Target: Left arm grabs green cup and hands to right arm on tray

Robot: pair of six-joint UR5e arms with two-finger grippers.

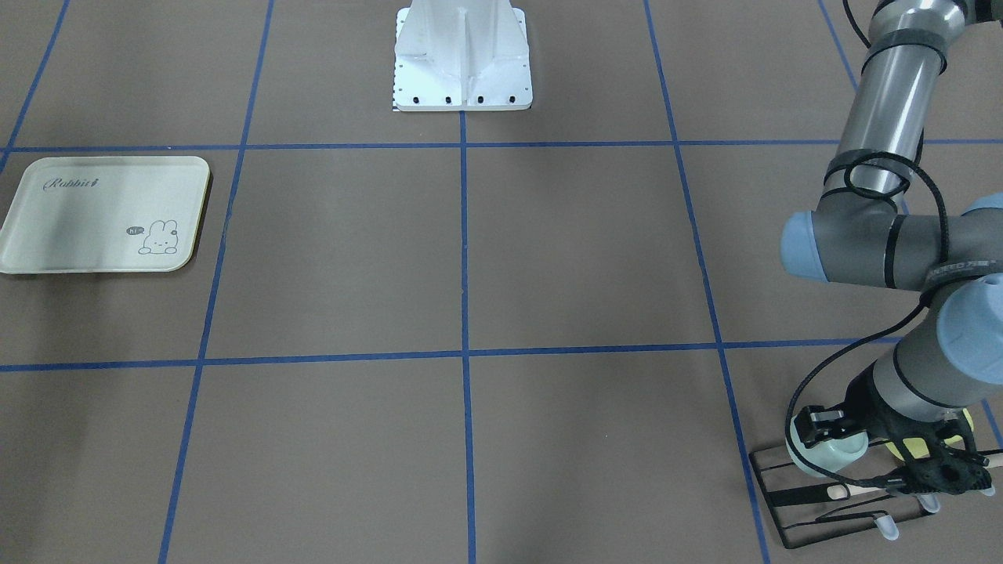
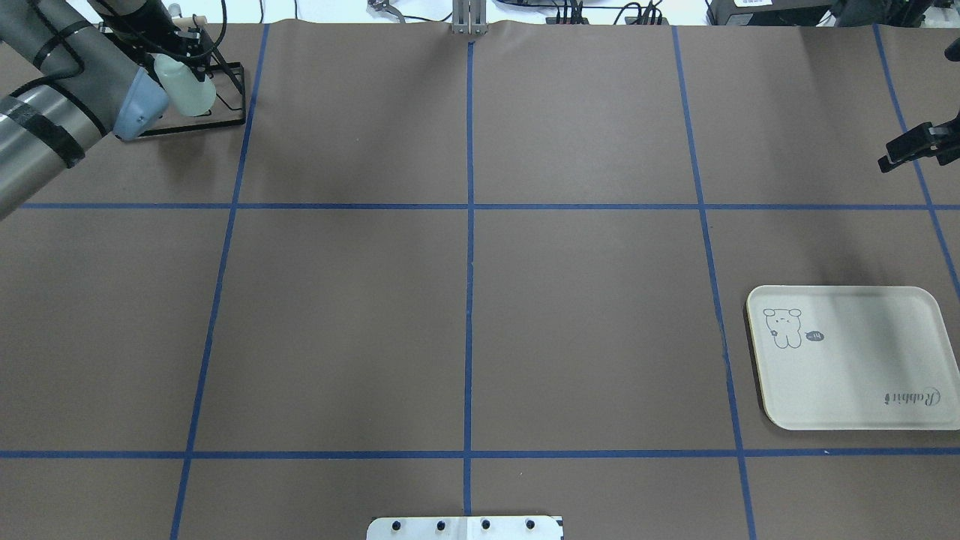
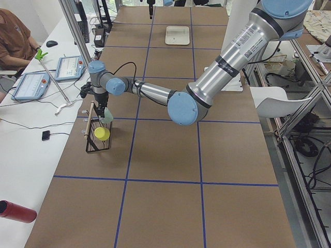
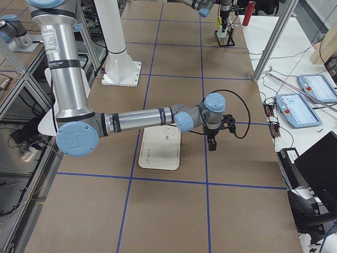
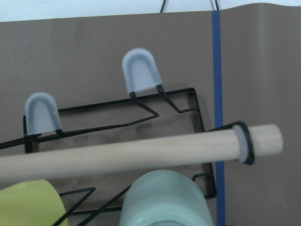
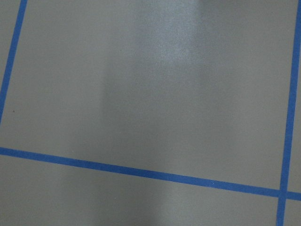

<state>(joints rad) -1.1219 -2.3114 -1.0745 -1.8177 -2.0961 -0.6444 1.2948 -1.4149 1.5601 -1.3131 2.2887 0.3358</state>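
The pale green cup (image 1: 840, 454) sits tilted at the black wire rack (image 1: 791, 501) in the table's far left corner. It also shows in the overhead view (image 2: 187, 88) and low in the left wrist view (image 5: 164, 200). My left gripper (image 1: 832, 437) reaches down over it with the jaws open, not yet shut on it. The cream Rabbit tray (image 2: 855, 390) lies empty on the right side. My right gripper (image 2: 896, 154) hovers open and empty over the table beyond the tray.
A yellow cup (image 5: 28, 203) stands in the rack beside the green one. A wooden dowel (image 5: 141, 153) crosses the rack, and two grey-capped pegs (image 5: 140, 70) stand bare. The white robot base (image 1: 462, 63) is at the table's near edge.
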